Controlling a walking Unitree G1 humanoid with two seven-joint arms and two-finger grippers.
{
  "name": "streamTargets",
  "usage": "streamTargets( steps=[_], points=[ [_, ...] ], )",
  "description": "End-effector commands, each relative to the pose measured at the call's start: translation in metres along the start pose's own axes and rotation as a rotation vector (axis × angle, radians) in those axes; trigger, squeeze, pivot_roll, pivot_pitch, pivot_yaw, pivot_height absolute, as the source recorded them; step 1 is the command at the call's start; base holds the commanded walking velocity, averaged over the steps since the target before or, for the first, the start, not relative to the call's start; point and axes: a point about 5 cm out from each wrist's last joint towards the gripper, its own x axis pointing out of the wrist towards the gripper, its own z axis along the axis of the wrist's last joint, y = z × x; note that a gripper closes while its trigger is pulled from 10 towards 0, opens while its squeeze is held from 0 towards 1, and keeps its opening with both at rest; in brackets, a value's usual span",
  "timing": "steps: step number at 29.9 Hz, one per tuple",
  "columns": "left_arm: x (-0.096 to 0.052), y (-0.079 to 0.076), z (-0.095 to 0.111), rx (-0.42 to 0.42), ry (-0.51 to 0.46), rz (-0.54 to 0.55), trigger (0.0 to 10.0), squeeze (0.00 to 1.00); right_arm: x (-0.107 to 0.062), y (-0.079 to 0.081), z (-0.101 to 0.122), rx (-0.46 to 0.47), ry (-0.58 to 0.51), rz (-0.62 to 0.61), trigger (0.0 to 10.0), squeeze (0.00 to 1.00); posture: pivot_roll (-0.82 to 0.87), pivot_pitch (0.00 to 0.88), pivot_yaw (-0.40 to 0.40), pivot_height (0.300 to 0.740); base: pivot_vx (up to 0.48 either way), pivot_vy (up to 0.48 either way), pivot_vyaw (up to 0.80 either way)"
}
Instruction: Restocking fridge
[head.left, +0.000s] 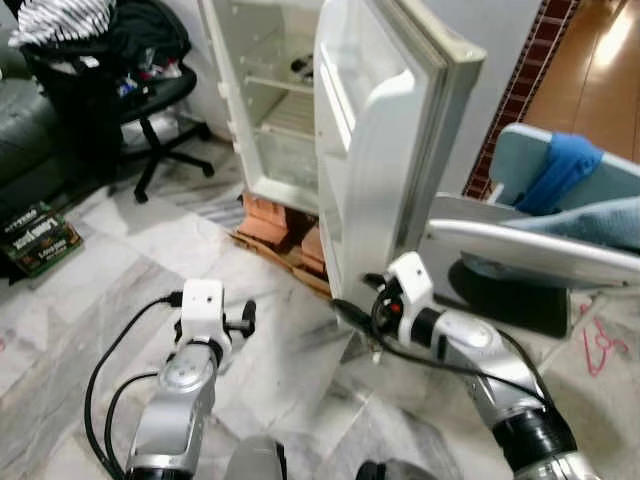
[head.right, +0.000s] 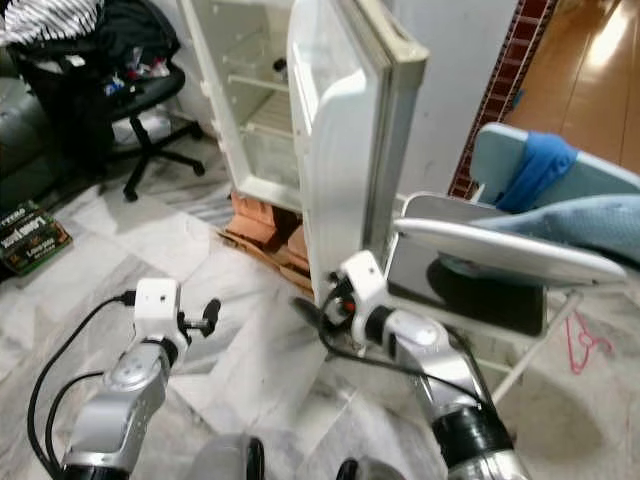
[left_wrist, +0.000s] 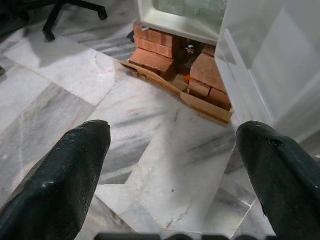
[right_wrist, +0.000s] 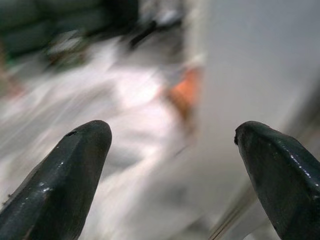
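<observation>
Fridge (head.left: 290, 110) sits in the upper middle of your head views, a white box with two pale shelves inside, raised on red bricks (left_wrist: 157, 47) over a cardboard sheet. Its door (head.left: 385, 150) swings wide toward you, smooth moulded plastic. Your right gripper (right_wrist: 172, 165) is low by the door's bottom edge, black fingers spread apart. Your left gripper (left_wrist: 175, 170) hangs over veined grey marble floor (head.left: 120, 290), fingers likewise wide. Upper left you see one black office chair (head.left: 150, 100) piled with clothes; right, a blue cloth (head.left: 560, 175) on folded grey chairs.
</observation>
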Motion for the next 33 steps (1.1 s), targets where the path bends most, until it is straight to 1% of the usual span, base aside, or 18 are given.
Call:
streamTargets(
  steps=[1, 2, 3, 8, 10, 14, 15, 16, 17, 21, 23, 24, 25, 27, 28, 30, 31, 33],
  points=[
    [-0.001, 0.002, -0.001, 0.006, 0.009, 0.006, 10.0, 0.0, 0.001, -0.007, 0.023, 0.007, -0.091, -0.065, 10.0, 0.0, 0.08, 0.056, 0.052, 0.74, 0.0, 0.0, 0.0],
    [-0.001, 0.003, -0.001, 0.007, 0.009, 0.006, 10.0, 0.0, 0.0, -0.01, 0.029, -0.028, -0.1, -0.083, 10.0, 0.0, 0.08, 0.056, 0.052, 0.74, 0.0, 0.0, 0.0],
    [-0.002, 0.003, -0.001, 0.007, 0.01, 0.008, 10.0, 0.0, -0.002, -0.015, 0.036, -0.121, -0.111, -0.124, 10.0, 0.0, 0.08, 0.058, 0.054, 0.74, 0.0, 0.0, 0.0],
    [-0.002, 0.003, -0.001, 0.009, 0.014, 0.008, 10.0, 0.0, 0.0, -0.022, 0.042, -0.181, -0.139, -0.175, 10.0, 0.0, 0.09, 0.06, 0.055, 0.74, 0.0, 0.0, 0.0],
    [-0.003, 0.004, -0.002, 0.012, 0.016, 0.008, 10.0, 0.0, 0.002, -0.023, 0.039, -0.206, -0.116, -0.163, 10.0, 0.0, 0.09, 0.061, 0.055, 0.74, 0.0, 0.0, 0.0],
    [-0.003, 0.004, -0.002, 0.016, 0.018, 0.009, 10.0, 0.0, 0.001, -0.026, 0.029, -0.186, -0.09, -0.14, 10.0, 0.0, 0.09, 0.062, 0.053, 0.74, 0.0, 0.0, 0.0],
    [-0.004, 0.004, -0.002, 0.018, 0.019, 0.011, 10.0, 0.0, -0.006, -0.022, 0.025, -0.175, -0.092, -0.087, 10.0, 0.0, 0.09, 0.065, 0.05, 0.74, 0.0, 0.0, 0.0],
    [-0.004, 0.004, -0.002, 0.018, 0.019, 0.011, 10.0, 0.0, -0.006, -0.022, 0.025, -0.175, -0.092, -0.087, 10.0, 0.0, 0.09, 0.065, 0.05, 0.74, 0.0, 0.0, 0.0],
    [-0.004, 0.005, -0.002, 0.018, 0.019, 0.014, 10.0, 0.0, -0.013, -0.02, 0.022, -0.175, -0.103, -0.065, 10.0, 0.0, 0.08, 0.067, 0.051, 0.74, 0.0, 0.0, 0.0],
    [-0.005, 0.006, -0.004, 0.019, 0.026, 0.016, 10.0, 0.0, -0.034, -0.027, 0.007, -0.185, -0.062, -0.131, 10.0, 0.0, 0.06, 0.072, 0.056, 0.74, 0.0, 0.0, 0.0],
    [-0.005, 0.007, -0.004, 0.022, 0.026, 0.018, 10.0, 0.0, -0.04, -0.031, 0.004, -0.187, -0.056, -0.16, 10.0, 0.0, 0.06, 0.072, 0.06, 0.74, 0.0, 0.0, 0.0],
    [-0.005, 0.008, -0.003, 0.024, 0.025, 0.02, 10.0, 0.0, -0.046, -0.036, 0.003, -0.175, -0.058, -0.204, 10.0, 0.0, 0.05, 0.073, 0.068, 0.74, 0.0, 0.0, 0.0],
    [-0.005, 0.008, -0.003, 0.024, 0.025, 0.02, 10.0, 0.0, -0.046, -0.036, 0.003, -0.175, -0.058, -0.204, 10.0, 0.0, 0.05, 0.073, 0.068, 0.74, 0.0, 0.0, 0.0],
    [-0.005, 0.009, -0.004, 0.026, 0.029, 0.021, 10.0, 0.0, -0.06, -0.044, 0.005, -0.122, -0.102, -0.29, 10.0, 0.0, 0.04, 0.073, 0.082, 0.74, 0.0, 0.0, 0.0],
    [-0.004, 0.009, -0.003, 0.029, 0.03, 0.017, 10.0, 0.0, -0.061, -0.044, 0.007, -0.124, -0.119, -0.306, 10.0, 0.0, 0.03, 0.072, 0.086, 0.74, 0.0, 0.0, 0.0],
    [-0.003, 0.008, -0.003, 0.043, 0.031, 0.002, 10.0, 0.0, -0.061, -0.045, 0.017, -0.113, -0.185, -0.347, 10.0, 0.0, 0.03, 0.071, 0.093, 0.74, 0.0, 0.0, 0.0],
    [-0.001, 0.006, -0.001, 0.057, 0.029, -0.013, 10.0, 0.0, -0.057, -0.045, 0.029, -0.086, -0.252, -0.374, 10.0, 0.0, 0.02, 0.069, 0.095, 0.74, 0.0, 0.0, 0.0],
    [0.001, 0.003, 0.0, 0.071, 0.026, -0.026, 10.0, 0.0, -0.051, -0.043, 0.046, -0.038, -0.341, -0.386, 10.0, 0.0, 0.03, 0.066, 0.095, 0.74, 0.0, 0.0, 0.0]
  ],
)
